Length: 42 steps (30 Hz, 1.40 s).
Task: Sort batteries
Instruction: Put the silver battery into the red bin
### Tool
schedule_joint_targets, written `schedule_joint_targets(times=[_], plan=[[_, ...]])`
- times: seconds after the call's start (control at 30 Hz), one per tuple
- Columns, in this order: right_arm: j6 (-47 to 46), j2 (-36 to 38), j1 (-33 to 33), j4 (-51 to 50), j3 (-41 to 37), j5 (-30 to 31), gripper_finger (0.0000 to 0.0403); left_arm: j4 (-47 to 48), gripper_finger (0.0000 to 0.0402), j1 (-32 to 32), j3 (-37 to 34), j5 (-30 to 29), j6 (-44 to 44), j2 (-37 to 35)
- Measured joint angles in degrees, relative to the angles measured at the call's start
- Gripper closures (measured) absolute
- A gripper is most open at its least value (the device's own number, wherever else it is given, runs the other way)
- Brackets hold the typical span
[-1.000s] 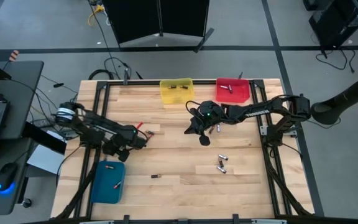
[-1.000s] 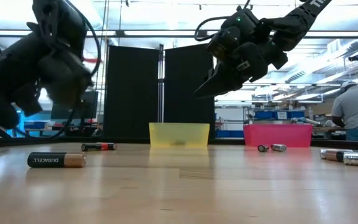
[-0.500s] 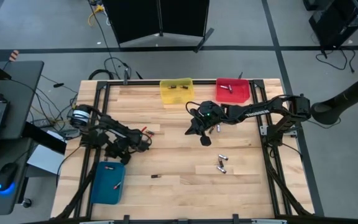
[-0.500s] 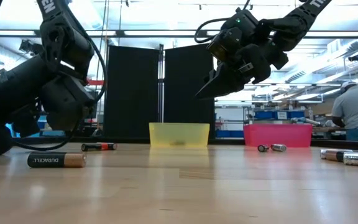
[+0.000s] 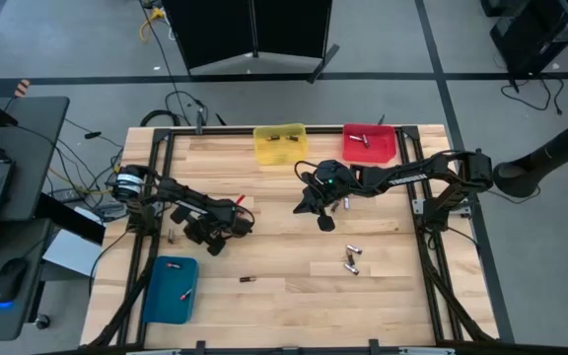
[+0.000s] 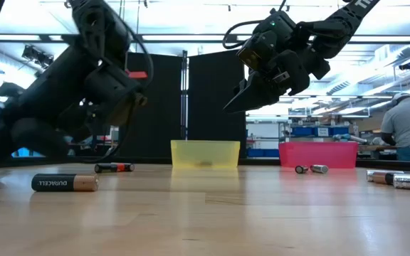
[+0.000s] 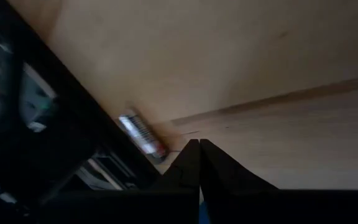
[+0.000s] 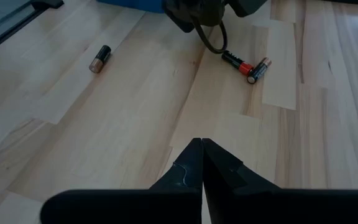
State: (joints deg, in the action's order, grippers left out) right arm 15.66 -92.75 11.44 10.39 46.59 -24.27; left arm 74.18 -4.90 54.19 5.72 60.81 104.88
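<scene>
I see both grippers pinched together, empty — the left gripper (image 5: 233, 219) above a red battery (image 5: 237, 209), the right gripper (image 5: 324, 223) mid-table.

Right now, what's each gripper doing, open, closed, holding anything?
Left gripper: closed, holding nothing.
Right gripper: closed, holding nothing.

Only the left arm moved. Over the last second its tool (image 5: 227, 229) travelled from just above the blue bin (image 5: 170, 291) at the surface's (image 5: 294, 276) left edge toward the middle, ending close to the red-marked battery (image 5: 237, 204) lying left of centre. In the low view the arm came down slightly and swung rightward across the background. A small battery (image 5: 172, 236) by the left frame rail came into view once the arm had passed.
</scene>
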Motion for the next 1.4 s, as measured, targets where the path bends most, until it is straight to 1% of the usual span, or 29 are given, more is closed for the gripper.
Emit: schedule_joint_targets(times=[0.2,0.3,0.37,0.5,0.63,0.77,0.87,1.13,1.27,1.4], plan=[[0.00,0.00,0.00,-0.22,0.01,0.00,0.0390,5.63,0.0392,0.41,2.15,-2.50,-0.19,0.00],[0.12,0.00,0.00,-0.35,0.00,0.00,0.0390,5.32,0.0392,0.41,2.22,-2.78,-1.08,-0.02],[0.62,0.00,-0.06,-0.76,0.00,0.00,0.0390,2.13,0.0392,0.39,2.19,-1.21,-1.93,-0.02],[0.97,0.00,-0.22,-1.41,0.00,0.00,0.0390,-9.09,0.0389,-0.35,2.27,2.67,-3.09,-0.02],[1.05,0.02,-0.31,-1.44,0.00,0.00,0.0390,-10.98,0.0373,-0.47,2.51,2.72,-2.14,-0.13],[1.13,0.02,-0.44,-1.51,0.00,-0.17,0.0389,-9.39,0.0358,-0.51,3.50,1.31,-2.16,-0.07],[1.29,0.02,-0.60,-1.47,0.00,-0.78,0.0389,-9.11,0.0356,-0.47,5.37,-0.12,-3.42,-0.02],[1.29,0.02,-1.55,-1.74,0.00,-0.90,0.0389,-7.00,0.0355,-1.74,16.58,-7.63,-7.00,-0.04],[1.45,0.02,-2.05,-3.24,0.00,-0.92,0.0389,-6.64,0.0355,-4.06,16.86,-8.86,-9.19,-0.53],[1.49,0.02,-2.58,-4.44,0.01,-0.92,0.0389,-6.11,0.0355,-6.08,14.27,-8.34,-5.60,-4.31]])
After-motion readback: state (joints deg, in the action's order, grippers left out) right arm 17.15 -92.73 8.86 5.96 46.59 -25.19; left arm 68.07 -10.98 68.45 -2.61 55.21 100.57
